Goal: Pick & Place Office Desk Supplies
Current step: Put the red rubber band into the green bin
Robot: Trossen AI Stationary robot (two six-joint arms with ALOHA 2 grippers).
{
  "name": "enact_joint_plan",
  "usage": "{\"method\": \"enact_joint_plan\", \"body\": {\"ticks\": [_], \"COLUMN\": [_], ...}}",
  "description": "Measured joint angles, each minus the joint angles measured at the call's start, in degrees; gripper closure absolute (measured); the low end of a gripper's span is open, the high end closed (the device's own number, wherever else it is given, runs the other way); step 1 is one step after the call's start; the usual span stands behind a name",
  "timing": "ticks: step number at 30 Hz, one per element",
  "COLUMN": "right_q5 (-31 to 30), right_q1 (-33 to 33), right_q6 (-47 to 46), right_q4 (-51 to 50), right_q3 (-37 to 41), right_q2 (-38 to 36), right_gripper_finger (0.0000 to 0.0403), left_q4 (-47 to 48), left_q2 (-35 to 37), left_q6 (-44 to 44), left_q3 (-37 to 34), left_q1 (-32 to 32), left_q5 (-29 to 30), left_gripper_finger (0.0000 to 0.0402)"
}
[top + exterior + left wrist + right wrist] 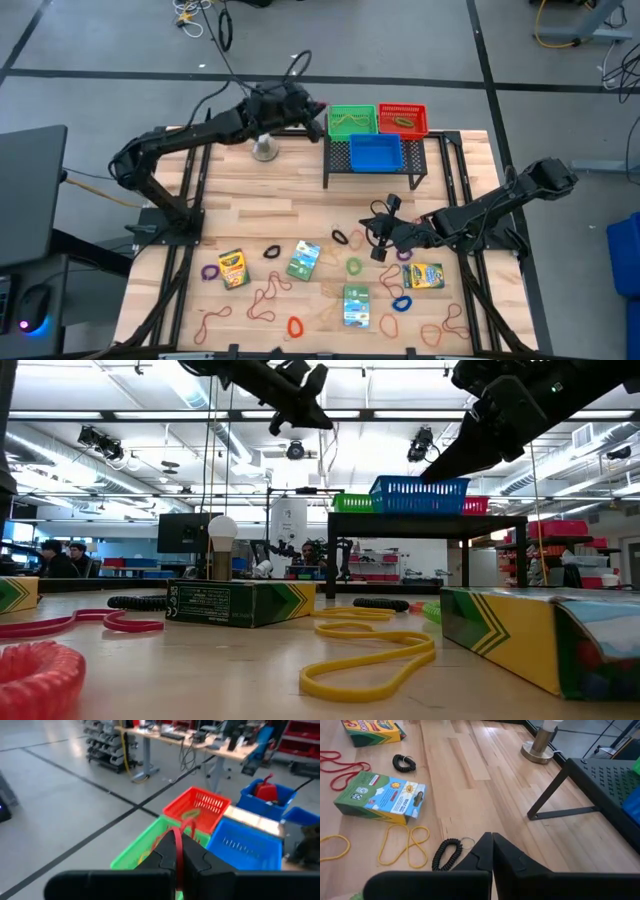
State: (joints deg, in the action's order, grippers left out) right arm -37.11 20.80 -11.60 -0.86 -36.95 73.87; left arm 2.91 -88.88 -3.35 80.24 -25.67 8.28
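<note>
My left gripper (pixel 318 108) is raised just left of the far left corner of the green basket (pixel 150 845) and is shut on a red rubber band (pixel 178 851). My right gripper (pixel 492 840) is shut well above the table, right of the middle, near a black coiled loop (pixel 446 854) with a small ring that lies flat on the wood. Crayon boxes (pixel 303 260) (pixel 232 268) (pixel 424 275), rubber bands (pixel 268 295) and coloured loops (pixel 401 303) lie flat on the near half of the table. My left gripper pinches the red rubber band between its two fingers; a strand (pixel 178 840) runs along the gap and a loop (pixel 188 824) sticks out past the fingertips. The fingers point nearly level toward the baskets, and the band is lifted clear of the table. My right gripper's fingertips hang well above the black coil's ring (pixel 467 840); they do not touch it.
A black mesh rack (pixel 338 160) at the far middle carries the green basket, a red basket (pixel 403 118) and a blue basket (pixel 375 152). A white ball on a round stand (pixel 264 148) is left of the rack. The wood between the rack and the supplies is bare.
</note>
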Motion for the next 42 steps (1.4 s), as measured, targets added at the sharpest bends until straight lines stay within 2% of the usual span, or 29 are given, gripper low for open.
{"method": "enact_joint_plan", "body": {"ticks": [7,17,29,33,42], "right_q5": [0.01,0.01,-0.01,-0.01,-0.01], "right_q1": [0.00,0.00,0.02,0.00,0.00], "right_q6": [0.07,0.07,0.07,0.07,0.09], "right_q4": [0.11,0.13,0.13,0.13,0.13], "right_q3": [0.00,0.00,0.00,0.00,0.00], "right_q2": [0.00,0.00,0.00,0.00,0.00], "right_gripper_finger": [0.0399,0.0399,0.0399,0.0399,0.0399], "left_q4": [0.51,8.69,10.61,10.66,11.42], "left_q2": [-6.80,-18.61,-27.42,-27.62,-27.32], "left_q6": [-0.22,0.31,-1.56,-1.58,-0.98], "left_q3": [8.88,23.12,25.25,25.28,25.38], "left_q1": [-3.70,-5.58,-5.45,-5.40,-4.70], "left_q5": [-5.42,-7.74,-8.71,-9.60,-9.79], "left_gripper_finger": [0.0397,0.0396,0.0392,0.0365,0.0266]}}
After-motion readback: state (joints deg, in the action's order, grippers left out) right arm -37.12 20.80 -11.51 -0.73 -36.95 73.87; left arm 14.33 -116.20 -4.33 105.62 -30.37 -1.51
